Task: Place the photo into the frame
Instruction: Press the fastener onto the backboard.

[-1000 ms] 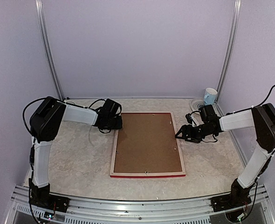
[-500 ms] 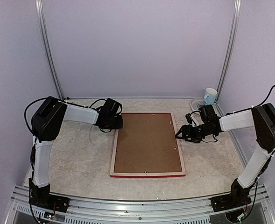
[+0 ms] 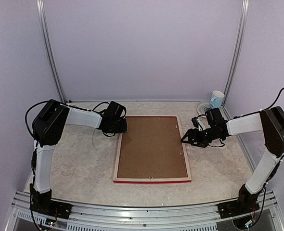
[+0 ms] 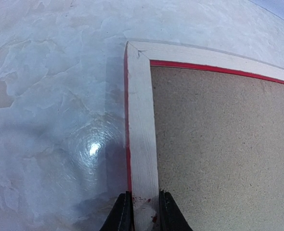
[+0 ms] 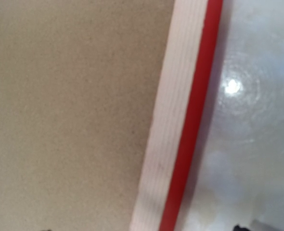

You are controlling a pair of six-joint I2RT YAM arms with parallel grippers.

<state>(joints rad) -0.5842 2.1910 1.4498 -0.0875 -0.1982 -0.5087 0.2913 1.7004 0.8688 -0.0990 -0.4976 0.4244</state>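
Seemingly pinching the long left rail of the red-edged pale-wood rectangular frame [image 4: 142, 134] with narrow left claw [image 4: 146, 217], wide right claw [image 3: 186, 138] opposite.

Open tabletop [image 3: 79, 159] lies left of the frame [image 4: 142, 125]; a mug [image 3: 217, 99] and cables [image 3: 202, 107] crowd the far-right corner.

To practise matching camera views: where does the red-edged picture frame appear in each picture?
Top external: the frame lies back up, slightly below centre.
Left wrist: its corner at upper centre, one rail running down into the left pincer.
Right wrist: one rail crosses diagonally.
Shared landmark: the brown backing board.
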